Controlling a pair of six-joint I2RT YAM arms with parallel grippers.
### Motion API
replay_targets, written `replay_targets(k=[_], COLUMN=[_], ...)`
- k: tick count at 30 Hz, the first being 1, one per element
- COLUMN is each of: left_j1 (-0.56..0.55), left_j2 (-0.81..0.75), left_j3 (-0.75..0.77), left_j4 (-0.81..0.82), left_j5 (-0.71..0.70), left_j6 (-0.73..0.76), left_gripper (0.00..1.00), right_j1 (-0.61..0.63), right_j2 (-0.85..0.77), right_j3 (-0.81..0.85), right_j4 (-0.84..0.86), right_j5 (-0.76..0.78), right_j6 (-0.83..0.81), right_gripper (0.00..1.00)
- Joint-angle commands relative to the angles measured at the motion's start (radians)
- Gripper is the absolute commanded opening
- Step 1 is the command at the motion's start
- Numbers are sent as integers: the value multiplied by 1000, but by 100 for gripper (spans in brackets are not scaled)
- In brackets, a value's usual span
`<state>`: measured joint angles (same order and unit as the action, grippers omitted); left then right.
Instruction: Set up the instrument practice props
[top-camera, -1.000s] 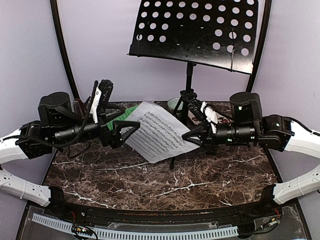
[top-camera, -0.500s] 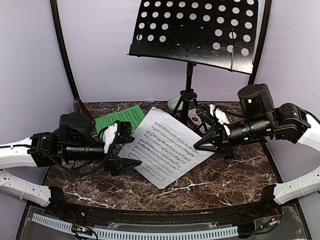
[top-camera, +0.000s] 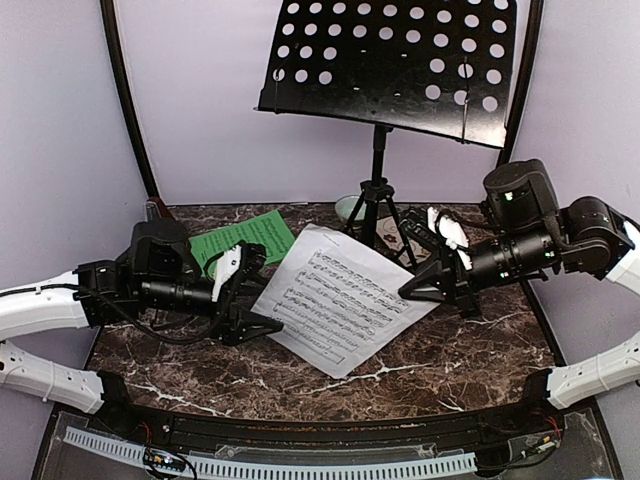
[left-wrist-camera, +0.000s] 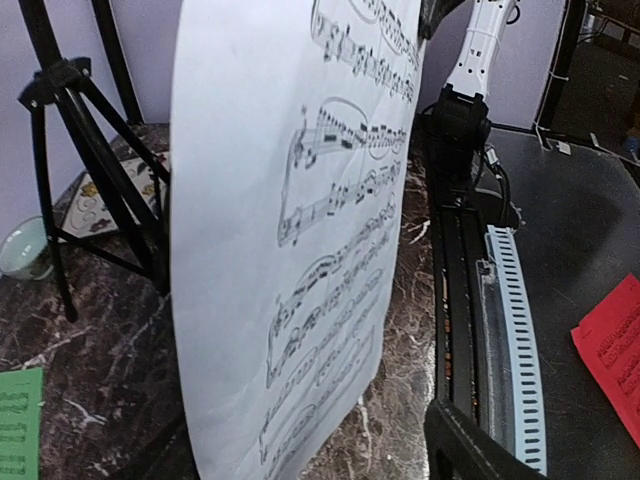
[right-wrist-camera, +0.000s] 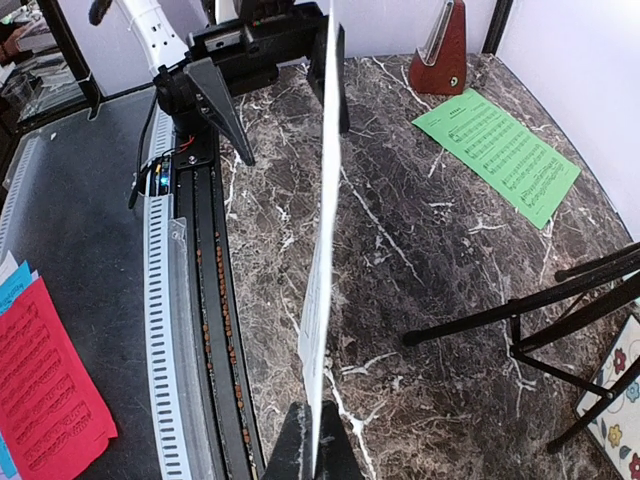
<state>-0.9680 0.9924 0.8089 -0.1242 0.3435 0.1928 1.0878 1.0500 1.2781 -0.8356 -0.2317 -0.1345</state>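
Place: robot lab test cell.
Enclosure: plain lilac walls (top-camera: 60, 120) and curved black frame poles (top-camera: 125, 100) beyond and beside the left gripper (top-camera: 268, 322) and right gripper (top-camera: 410, 288).
Work surface: marble-look tabletop (top-camera: 450, 370) beneath both grippers.
Rig hardware: slotted cable duct (top-camera: 300, 468) and exposed wiring (right-wrist-camera: 160, 165) along the edge nearer than the grippers.

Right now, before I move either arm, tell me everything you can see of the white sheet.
The white sheet is thin paper printed with black music staves on its upturned face, and it is slightly bowed. It hangs slanted between the two arms, above the marble tabletop. The right end effector pinches its right edge. Its left edge sits between the spread fingers of the left end effector; whether they touch it is unclear.
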Motion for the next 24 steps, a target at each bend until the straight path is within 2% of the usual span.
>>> replay_targets(k=[1, 6, 14, 18, 19, 20, 21, 23, 24], left_j1=[1, 0, 0, 0, 0, 0, 1, 5, 11], left_j2=[34, 36, 67, 79, 77, 73, 71, 70, 72], left_j3=[20, 10, 37, 55, 59, 66, 85, 125, 152], left_j4=[51, 120, 176, 222, 240, 249, 251, 255, 261], left_j5=[130, 152, 200, 208, 204, 200, 194, 181, 178], left_j6=[10, 7, -9, -35, -49, -56, -63, -84, -98], left_gripper=[69, 45, 24, 0, 0, 0, 0, 0, 0], right_j1=[11, 12, 15, 15, 15, 15, 15, 15, 15], right_j2=[-15, -32, -16, -18, -22, -28, -35, -56, -70], right_j3=[31, 32, 62, 78, 82, 85, 87, 99, 106], right_j4=[9, 13, 2, 12, 20, 34, 51, 80, 102], right_j5=[35, 37, 36, 44, 58, 86, 120, 194, 228], right_j6=[-5, -7, -20, -24, -20, -6, 10, 52, 70], right_gripper=[0, 0, 0, 0, 0, 5, 18, 58, 67])
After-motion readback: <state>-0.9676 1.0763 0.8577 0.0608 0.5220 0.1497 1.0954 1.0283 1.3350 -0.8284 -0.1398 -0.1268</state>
